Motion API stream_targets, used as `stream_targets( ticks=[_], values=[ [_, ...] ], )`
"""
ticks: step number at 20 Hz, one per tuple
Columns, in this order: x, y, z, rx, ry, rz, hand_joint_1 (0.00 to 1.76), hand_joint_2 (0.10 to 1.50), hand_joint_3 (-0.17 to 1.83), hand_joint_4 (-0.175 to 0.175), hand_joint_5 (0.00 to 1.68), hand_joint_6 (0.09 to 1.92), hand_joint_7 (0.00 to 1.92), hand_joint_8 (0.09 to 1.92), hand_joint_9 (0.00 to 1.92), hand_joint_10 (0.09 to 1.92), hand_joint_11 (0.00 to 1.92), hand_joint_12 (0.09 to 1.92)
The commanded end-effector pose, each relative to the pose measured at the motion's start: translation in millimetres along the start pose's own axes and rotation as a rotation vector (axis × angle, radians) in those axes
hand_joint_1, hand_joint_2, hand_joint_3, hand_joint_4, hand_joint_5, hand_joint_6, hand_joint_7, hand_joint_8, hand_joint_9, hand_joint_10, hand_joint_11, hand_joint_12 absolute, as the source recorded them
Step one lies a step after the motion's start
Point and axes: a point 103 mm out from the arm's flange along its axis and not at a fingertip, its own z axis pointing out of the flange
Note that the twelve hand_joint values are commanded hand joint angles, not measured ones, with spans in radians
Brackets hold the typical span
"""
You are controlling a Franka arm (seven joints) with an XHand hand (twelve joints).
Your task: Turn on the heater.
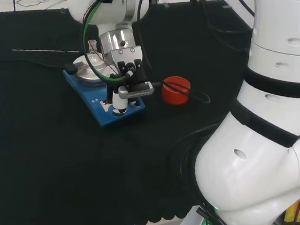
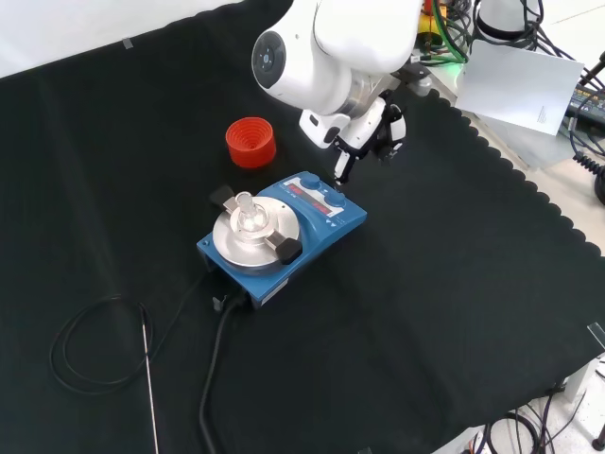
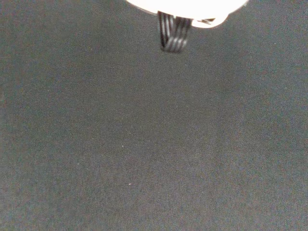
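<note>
The heater (image 1: 103, 114) is a blue box with a round silver plate (image 1: 86, 75) and a small clear flask (image 1: 93, 50) on that plate. My hand (image 1: 128, 72) hangs over the heater's control panel. One straight finger (image 1: 119, 101) points down, its tip at or just above the panel beside a small red display. Another finger sticks out sideways towards the right in the head view. In the front view the hand (image 2: 367, 128) comes down from the top, and its finger (image 2: 340, 168) reaches the far edge of the heater (image 2: 333, 223) near a blue knob.
A red ribbed ring (image 1: 175, 89) stands on the cloth beside the heater, to its right in the head view. The heater's black cable (image 2: 210, 378) and a thin metal rod (image 2: 148, 378) lie on the near side in the front view. The wrist view looks onto black cloth (image 3: 154, 144).
</note>
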Motion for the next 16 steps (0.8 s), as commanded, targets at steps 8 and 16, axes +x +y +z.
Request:
stream_targets(
  ticks=[8, 16],
  values=[
    [-12, 13, 3, 0.017, 0.014, -0.011, 1.38, 0.67, 0.98, -0.03, 0.36, 0.4, 1.37, 1.72, 1.38, 1.51, 1.04, 1.25],
    [-2, 16, 5, 0.021, 0.004, 0.001, 1.38, 0.67, 0.99, -0.029, 0.36, 0.41, 1.38, 1.71, 1.38, 1.51, 1.04, 1.25]
  ],
)
